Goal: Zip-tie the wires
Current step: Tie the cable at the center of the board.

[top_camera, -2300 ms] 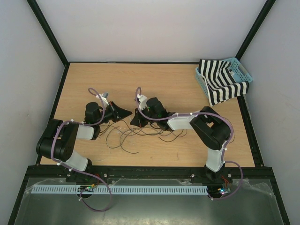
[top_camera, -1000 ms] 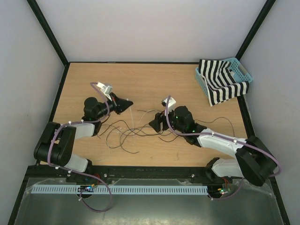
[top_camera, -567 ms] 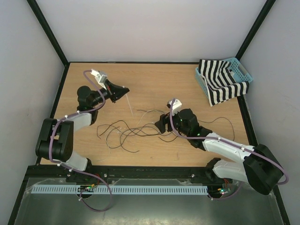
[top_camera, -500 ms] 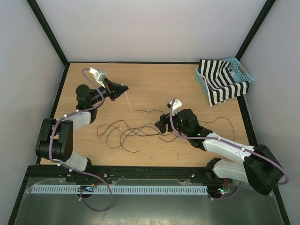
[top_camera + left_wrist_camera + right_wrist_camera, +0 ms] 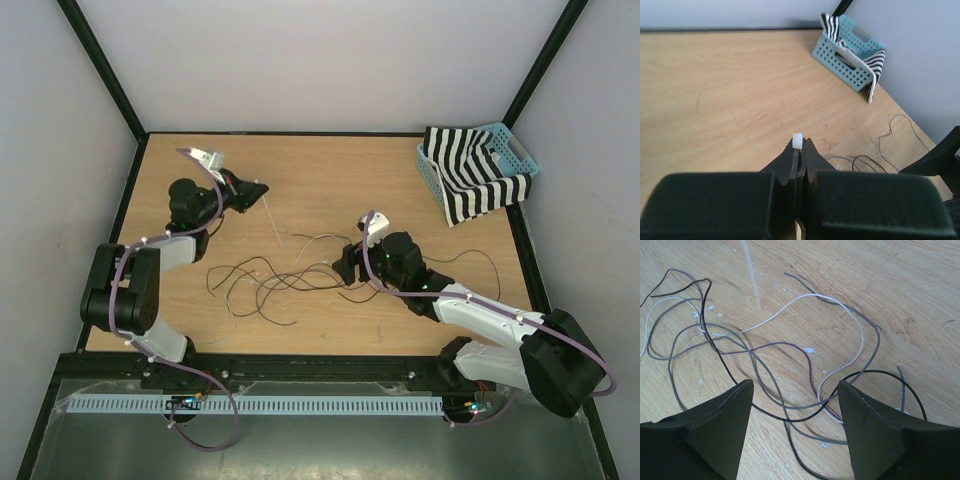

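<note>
- Wooden desk [image 5: 330,170] inside a walled enclosure; the wires [image 5: 285,282] lie loose and looped at its centre, not bundled.
- Left hand [image 5: 248,192] is pressed together, pinching a pale zip tie [image 5: 797,141] by its head; the tail points toward the wires.
- Right hand [image 5: 795,387] is spread low over the strands and grips none.
- Recommended: gather every strand into one bunch before passing the tie beneath.
- Blue basket [image 5: 518,152] at the far right corner holds a striped cloth [image 5: 470,180].
</note>
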Action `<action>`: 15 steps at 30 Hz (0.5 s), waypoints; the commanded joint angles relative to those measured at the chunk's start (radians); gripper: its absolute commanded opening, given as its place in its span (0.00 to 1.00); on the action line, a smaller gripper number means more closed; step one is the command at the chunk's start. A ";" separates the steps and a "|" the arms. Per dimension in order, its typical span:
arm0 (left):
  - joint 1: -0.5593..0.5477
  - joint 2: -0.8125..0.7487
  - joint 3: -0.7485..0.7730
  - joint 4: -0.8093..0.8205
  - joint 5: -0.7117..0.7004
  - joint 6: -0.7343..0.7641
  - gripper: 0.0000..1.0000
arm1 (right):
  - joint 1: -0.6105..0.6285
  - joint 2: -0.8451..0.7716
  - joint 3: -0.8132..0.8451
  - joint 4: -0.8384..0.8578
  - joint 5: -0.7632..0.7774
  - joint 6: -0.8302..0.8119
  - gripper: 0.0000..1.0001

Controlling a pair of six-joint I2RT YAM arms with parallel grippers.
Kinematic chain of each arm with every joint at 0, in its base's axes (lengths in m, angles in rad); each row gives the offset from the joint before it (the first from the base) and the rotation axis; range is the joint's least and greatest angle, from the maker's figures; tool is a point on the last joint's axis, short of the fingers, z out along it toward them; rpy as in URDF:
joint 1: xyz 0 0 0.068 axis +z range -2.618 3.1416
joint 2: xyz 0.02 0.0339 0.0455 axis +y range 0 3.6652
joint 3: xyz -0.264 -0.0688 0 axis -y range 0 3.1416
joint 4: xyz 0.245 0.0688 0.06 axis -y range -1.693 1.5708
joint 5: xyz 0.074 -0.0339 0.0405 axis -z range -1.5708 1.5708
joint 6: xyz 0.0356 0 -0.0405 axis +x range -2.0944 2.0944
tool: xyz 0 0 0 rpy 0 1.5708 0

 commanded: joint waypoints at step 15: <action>-0.147 0.057 -0.232 0.165 -0.157 -0.046 0.00 | -0.015 -0.045 0.011 -0.134 -0.123 0.017 0.82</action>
